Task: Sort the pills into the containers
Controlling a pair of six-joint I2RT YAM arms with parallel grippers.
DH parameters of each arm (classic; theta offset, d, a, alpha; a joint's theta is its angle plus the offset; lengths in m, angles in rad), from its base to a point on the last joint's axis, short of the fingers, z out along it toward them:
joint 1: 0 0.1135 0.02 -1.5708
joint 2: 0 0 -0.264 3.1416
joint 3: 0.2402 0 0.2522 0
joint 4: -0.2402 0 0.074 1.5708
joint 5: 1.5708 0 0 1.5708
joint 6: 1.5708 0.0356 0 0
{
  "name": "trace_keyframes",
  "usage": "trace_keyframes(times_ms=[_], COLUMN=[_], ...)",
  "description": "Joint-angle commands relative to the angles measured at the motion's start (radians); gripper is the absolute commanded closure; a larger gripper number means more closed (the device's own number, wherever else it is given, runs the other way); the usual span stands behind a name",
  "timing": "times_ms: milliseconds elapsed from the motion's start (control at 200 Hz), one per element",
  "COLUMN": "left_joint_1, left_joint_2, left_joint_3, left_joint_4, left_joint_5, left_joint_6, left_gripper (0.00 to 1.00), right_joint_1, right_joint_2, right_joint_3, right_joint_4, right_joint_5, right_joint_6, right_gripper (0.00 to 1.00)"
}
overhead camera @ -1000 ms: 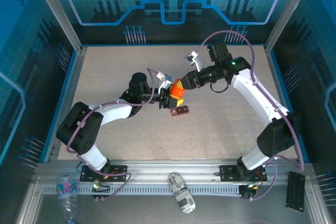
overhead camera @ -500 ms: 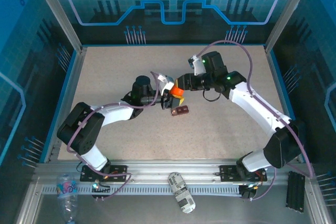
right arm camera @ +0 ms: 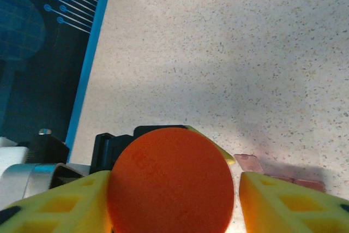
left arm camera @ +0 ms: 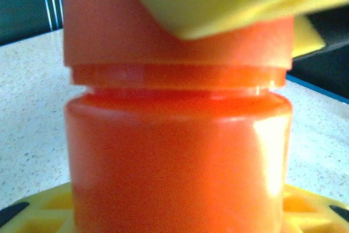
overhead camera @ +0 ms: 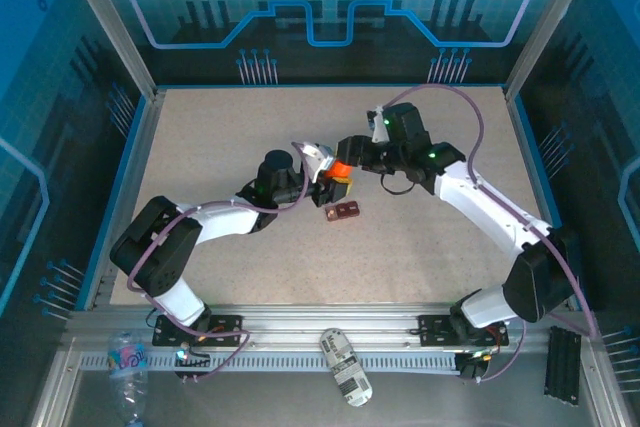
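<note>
Mid-scene, the left hand pinches the orange bottle by its body, and the right hand is opening around its cap. The red-brown two-well box lies flat on the surface, just nearer than both hands, untouched.

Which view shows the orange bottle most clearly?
The left wrist view: the orange bottle is seen from the side, with body, neck and cap. The right wrist view gives its round end, face-on; the top external view, just a small orange spot.
</note>
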Motion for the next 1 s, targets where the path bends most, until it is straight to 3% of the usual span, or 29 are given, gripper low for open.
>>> trace_keyframes(times_ms=[0, 160, 300, 395, 505, 755, 996], left_joint_1=[0.004, 0.023, 0.044, 0.06, 0.066, 0.073, 0.074], left_joint_2=[-0.008, -0.019, -0.027, -0.03, -0.037, -0.04, -0.034], left_joint_3=[0.018, 0.025, 0.036, 0.049, 0.055, 0.079, 0.095], left_joint_4=[0.134, 0.105, 0.067, 0.046, 0.031, -0.021, -0.032], left_joint_5=[0.03, 0.08, 0.188, 0.301, 0.398, 0.492, 0.515], left_joint_6=[-0.003, -0.001, -0.002, -0.014, -0.021, -0.03, -0.044], left_gripper=[1.0, 1.0, 1.0, 1.0, 1.0, 1.0, 1.0], right_joint_1=[-0.081, -0.198, -0.27, -0.254, -0.208, -0.182, -0.115], right_joint_2=[-0.086, -0.15, -0.138, -0.095, -0.078, -0.022, 0.056], right_joint_3=[-0.038, -0.046, -0.009, 0.065, 0.116, 0.22, 0.29], right_joint_4=[0.041, 0.038, -0.013, -0.128, -0.241, -0.326, -0.411], right_joint_5=[-0.098, -0.21, -0.325, -0.364, -0.298, -0.404, -0.389], right_joint_6=[0.045, -0.003, -0.132, -0.358, -0.55, -0.647, -0.702], right_gripper=[0.26, 0.12, 0.11, 0.12, 0.12, 0.13, 0.14])
